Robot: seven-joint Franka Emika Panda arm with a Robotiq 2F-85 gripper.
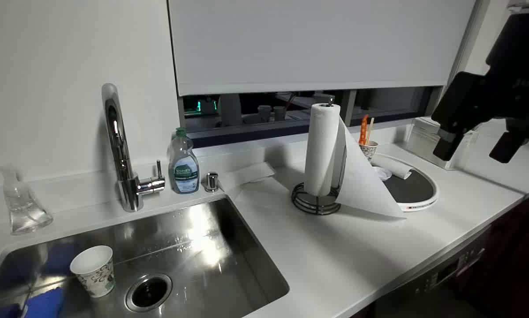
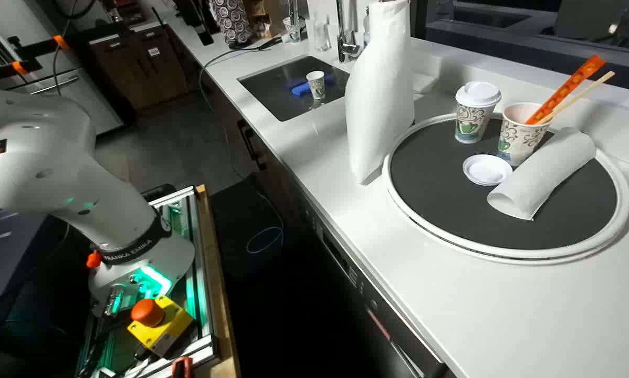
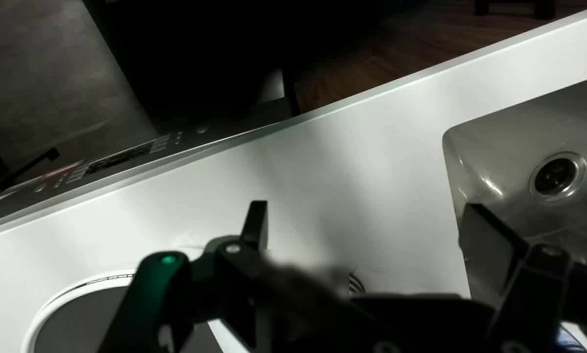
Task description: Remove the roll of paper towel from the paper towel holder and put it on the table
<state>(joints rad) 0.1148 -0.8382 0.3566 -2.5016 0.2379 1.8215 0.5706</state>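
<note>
The roll of paper towel [image 1: 321, 150] stands upright on the paper towel holder [image 1: 316, 206], with a loose sheet flaring off one side. It also shows in an exterior view [image 2: 380, 100], where it hides the holder's base. The holder's dark rings peek out in the wrist view [image 3: 356, 283]; the roll cannot be made out there. The table [image 1: 291, 247] is the white countertop. My gripper [image 1: 475, 152] is raised at the right of that view, apart from the roll. In the wrist view the gripper [image 3: 366, 205] has its fingers wide apart with nothing between them.
A round dark tray with a white rim [image 2: 503, 254] holds paper cups [image 2: 522, 131], a lid [image 2: 486, 169] and a white paper tube [image 2: 545, 173]. A sink [image 1: 264, 269], faucet [image 1: 119, 145] and soap bottle [image 1: 185, 165] are beyond the roll. A window is behind.
</note>
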